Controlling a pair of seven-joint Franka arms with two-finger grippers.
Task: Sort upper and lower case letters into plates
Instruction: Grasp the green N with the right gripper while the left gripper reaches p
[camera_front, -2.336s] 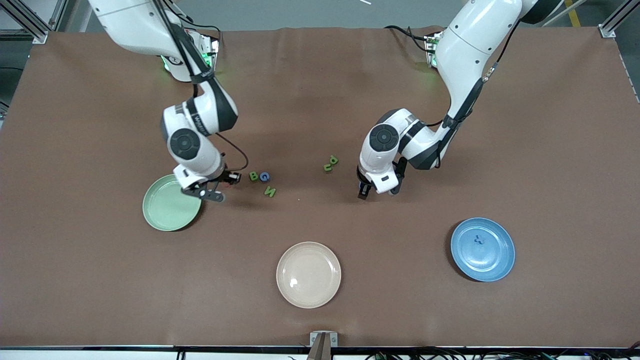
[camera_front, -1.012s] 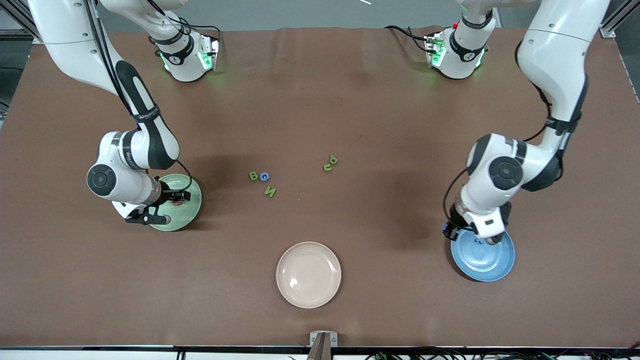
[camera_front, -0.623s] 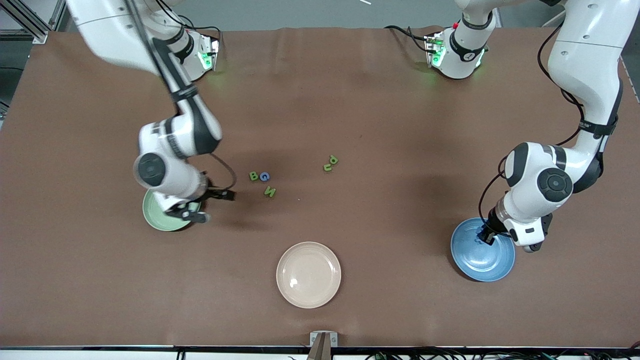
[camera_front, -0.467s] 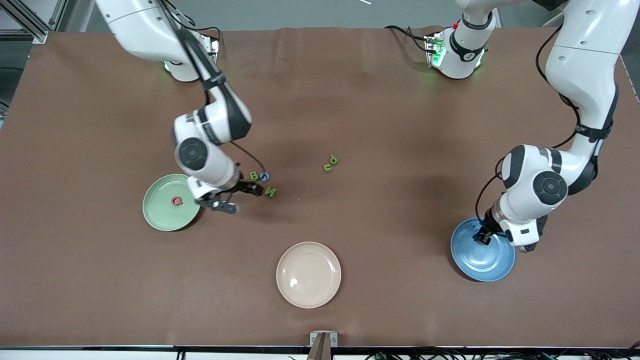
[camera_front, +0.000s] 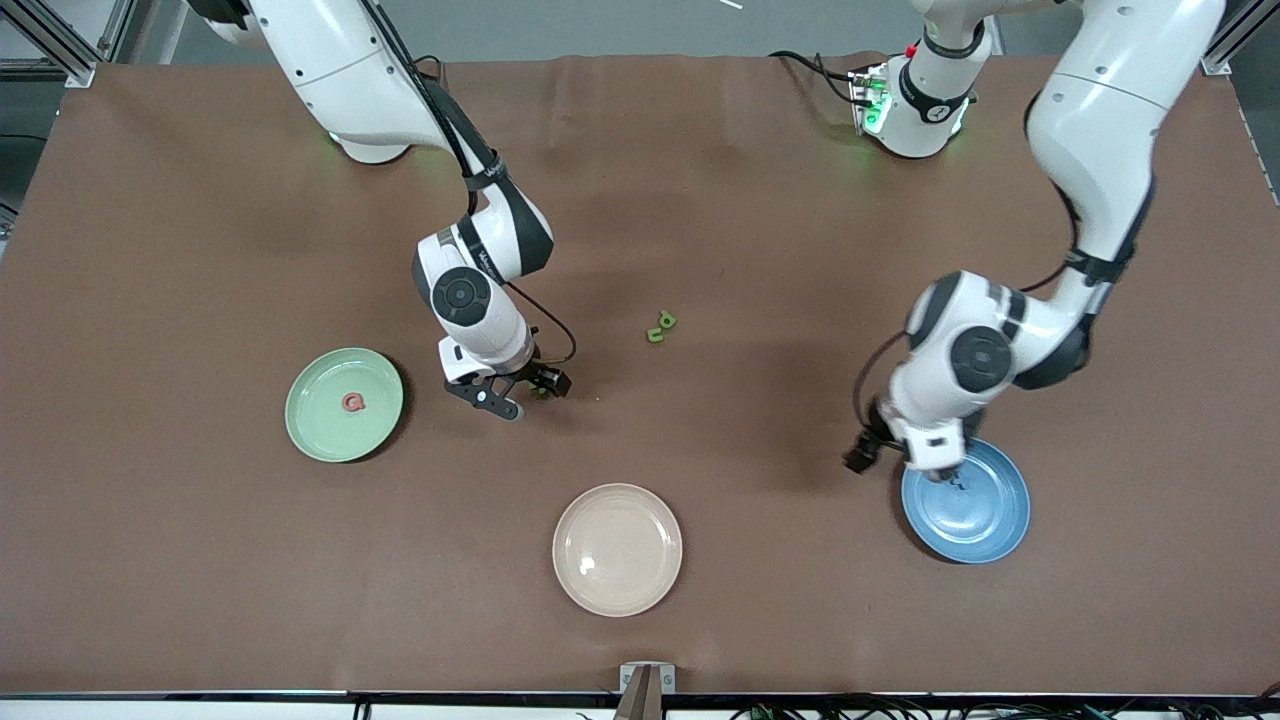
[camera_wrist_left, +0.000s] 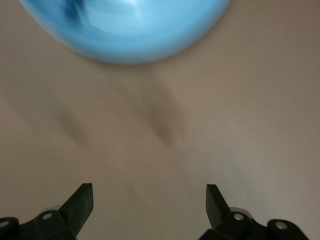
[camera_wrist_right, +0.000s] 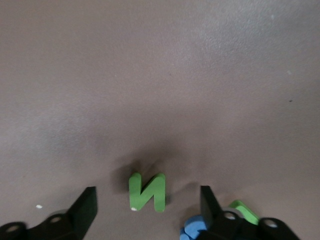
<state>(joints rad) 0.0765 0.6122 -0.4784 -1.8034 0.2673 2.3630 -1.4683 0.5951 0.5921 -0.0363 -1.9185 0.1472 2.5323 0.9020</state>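
Observation:
My right gripper (camera_front: 518, 390) is open and low over the green N (camera_wrist_right: 147, 192), which lies between its fingers. The blue G (camera_wrist_right: 192, 232) and green B (camera_wrist_right: 245, 210) lie beside one finger; the arm hides them in the front view. The pink Q (camera_front: 352, 402) lies in the mint green plate (camera_front: 312, 425). The green p and u (camera_front: 660, 327) lie together mid-table. My left gripper (camera_front: 898, 462) is open and empty at the edge of the blue plate (camera_front: 990, 520), which shows blurred in the left wrist view (camera_wrist_left: 125, 30). Small blue letters (camera_front: 955, 483) lie in that plate.
A cream-beige plate (camera_front: 617, 549) sits nearer the front camera, midway between the two other plates. The brown table cover (camera_front: 760, 600) spreads wide around all three plates.
My right gripper has left the pink Q in the mint green plate and moved over to the green N. My left gripper has swung off the blue plate toward the table's middle.

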